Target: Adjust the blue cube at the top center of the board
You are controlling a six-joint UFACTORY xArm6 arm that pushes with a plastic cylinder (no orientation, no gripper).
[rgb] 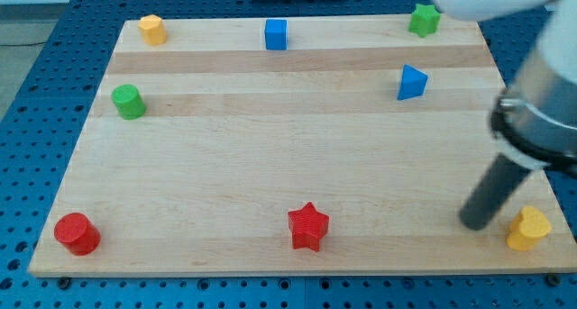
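The blue cube (276,34) sits at the view's top centre of the wooden board (270,156). My tip (474,225) rests on the board at the view's bottom right, far from the blue cube and just left of a yellow block (528,229). The dark rod rises from the tip up to the right into the arm's grey and white body.
A yellow block (152,29) is at top left, a green star (424,20) at top right, a blue triangular block (411,82) at right, a green cylinder (128,102) at left, a red cylinder (76,233) at bottom left, a red star (308,226) at bottom centre.
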